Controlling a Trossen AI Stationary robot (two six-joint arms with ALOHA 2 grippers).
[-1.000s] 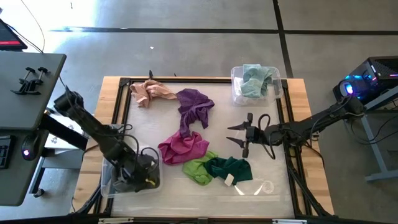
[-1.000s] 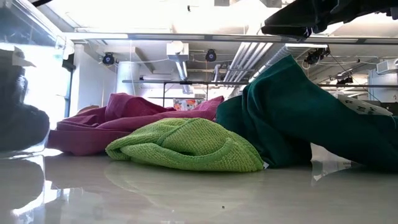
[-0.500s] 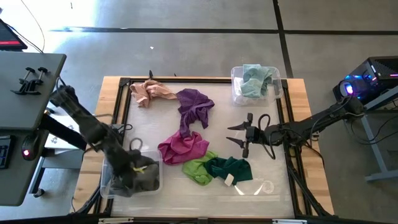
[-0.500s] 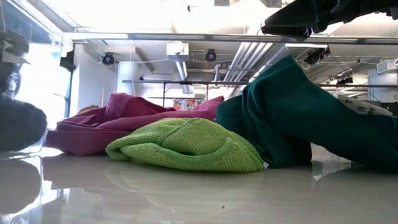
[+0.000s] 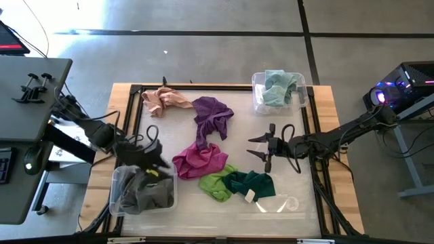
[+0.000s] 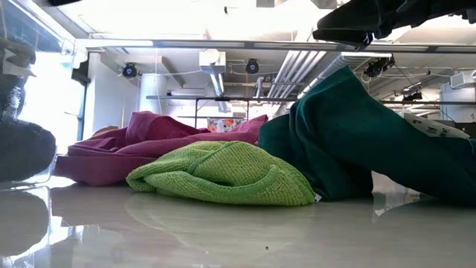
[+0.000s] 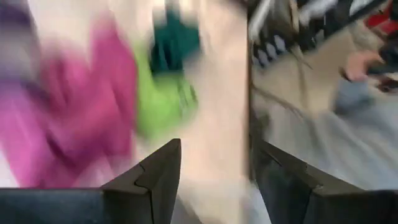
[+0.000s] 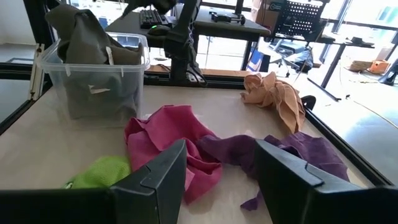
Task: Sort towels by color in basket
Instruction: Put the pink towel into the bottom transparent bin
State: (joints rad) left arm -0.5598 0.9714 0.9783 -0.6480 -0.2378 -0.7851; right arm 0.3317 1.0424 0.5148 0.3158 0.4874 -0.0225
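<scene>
— How much of the sorting looks done?

— Two bins hold cloth. The clear bin (image 5: 142, 192) at the counter's near left corner has a grey towel (image 5: 148, 190) heaped in it, and the clear bin (image 5: 258, 91) at the far right corner holds a pale teal towel (image 5: 278, 86). I'd judge those two colours as dealt with.

— And what is left?

— Five towels lie loose on the counter (image 5: 298, 196). The peach towel (image 5: 165, 100) sits near the far left corner, the purple towel (image 5: 213, 114) just beside it toward the middle, and the magenta towel (image 5: 199, 160) in the middle. The lime green towel (image 5: 217, 184) and the dark green towel (image 5: 249, 183) touch each other near the near edge. So, by my reckoning, most of the job remains.

— Where are the arms?

— The left end effector (image 5: 150, 150) is above the far edge of the grey towel's bin, next to the magenta towel, its fingers (image 7: 152, 180) spread and carrying nothing. The right end effector (image 5: 261, 146) waits released over the counter's right half, above the dark green towel's far side, also empty.
</scene>
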